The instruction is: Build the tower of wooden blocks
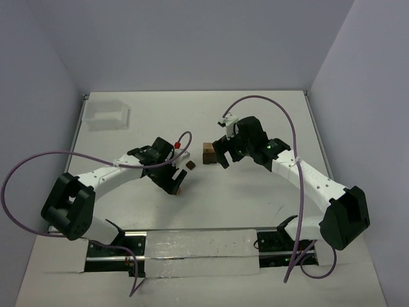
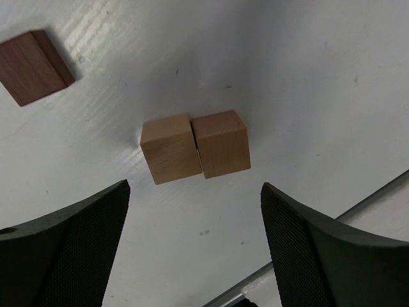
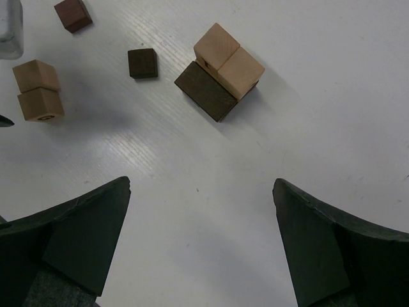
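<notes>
We are seeing the tower (image 1: 208, 153) standing just above the middle of the overhead frame on the white table (image 1: 255, 115), immediately left of the right gripper (image 1: 221, 158). The right wrist view is showing it at upper centre: two tan cubes side by side on top, with dark wood showing beneath them on the lower-left side. In that view the gripper's jaws are spread wide, one finger in each bottom corner of the frame, and they are gripping nothing. The tower is sitting well ahead of the fingertips, apart from them.

The left gripper (image 1: 177, 185) is reaching into the centre of the overhead frame, lower left of the tower. Its own camera is showing its jaws standing wide apart and empty. Two tan cubes (image 2: 185, 150) are lying just beyond the fingertips in the middle of that frame, touching along one face and resting flat on the table. A reddish-brown cube (image 2: 35, 66) is lying apart from them at upper left.

The right wrist view is also catching these loose pieces along its upper left – the tan pair at the left edge, the reddish-brown cube near the top, and a dark cube (image 3: 142, 63) lying alone between the pair and the tower. A clear container (image 1: 108, 114) is sitting at the upper left of the overhead frame.
</notes>
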{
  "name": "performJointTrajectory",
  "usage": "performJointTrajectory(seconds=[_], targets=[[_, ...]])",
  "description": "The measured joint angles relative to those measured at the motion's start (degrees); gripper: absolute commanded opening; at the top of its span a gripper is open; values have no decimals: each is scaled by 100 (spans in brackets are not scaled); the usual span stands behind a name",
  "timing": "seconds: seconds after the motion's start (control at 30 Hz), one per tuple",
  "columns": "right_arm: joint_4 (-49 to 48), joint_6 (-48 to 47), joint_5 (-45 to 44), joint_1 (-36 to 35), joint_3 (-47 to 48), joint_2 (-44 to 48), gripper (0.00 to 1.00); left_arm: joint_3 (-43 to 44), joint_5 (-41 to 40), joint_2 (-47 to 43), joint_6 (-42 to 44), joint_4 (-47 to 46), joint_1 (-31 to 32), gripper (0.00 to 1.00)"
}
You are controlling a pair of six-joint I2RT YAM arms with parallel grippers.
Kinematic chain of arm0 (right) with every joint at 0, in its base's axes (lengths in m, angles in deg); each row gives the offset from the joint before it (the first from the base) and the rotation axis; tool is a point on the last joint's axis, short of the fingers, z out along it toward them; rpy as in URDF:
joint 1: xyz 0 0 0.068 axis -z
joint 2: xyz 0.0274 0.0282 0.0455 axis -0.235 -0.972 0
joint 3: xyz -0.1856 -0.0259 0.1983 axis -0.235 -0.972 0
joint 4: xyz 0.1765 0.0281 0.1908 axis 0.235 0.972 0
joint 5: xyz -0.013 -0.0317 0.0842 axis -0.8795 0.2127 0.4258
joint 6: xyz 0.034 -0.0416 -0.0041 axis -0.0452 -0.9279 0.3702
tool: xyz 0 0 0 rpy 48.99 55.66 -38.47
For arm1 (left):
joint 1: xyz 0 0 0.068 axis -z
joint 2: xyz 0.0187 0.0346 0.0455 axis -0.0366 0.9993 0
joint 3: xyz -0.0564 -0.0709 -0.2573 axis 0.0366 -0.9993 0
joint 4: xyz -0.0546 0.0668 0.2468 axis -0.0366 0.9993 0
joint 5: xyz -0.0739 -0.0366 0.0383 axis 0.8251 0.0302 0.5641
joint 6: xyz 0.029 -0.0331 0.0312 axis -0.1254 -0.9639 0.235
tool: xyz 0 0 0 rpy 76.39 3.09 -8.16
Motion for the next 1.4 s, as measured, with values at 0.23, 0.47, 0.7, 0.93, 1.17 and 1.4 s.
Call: performJointTrajectory(seconds=[0.23, 0.47, 0.7, 0.93, 1.17, 1.4], targets=[[-16, 59, 8, 0, -41, 7, 100, 56, -138, 76, -359, 122, 57, 99], [-42, 99, 8, 0, -41, 5, 100, 224, -237, 250, -565, 113, 208, 99], [-46, 106, -1, 0, -41, 5, 100, 344, -523, 550, -741, 102, 303, 92], [-47, 106, -32, 0, -41, 5, 100, 420, -723, 668, -860, 46, 370, 85], [-47, 106, -61, 2, -42, 5, 100, 431, -798, 933, -908, 34, 460, 79], [-56, 104, -119, 13, -54, 5, 100, 472, -834, 1007, -983, 30, 504, 42]])
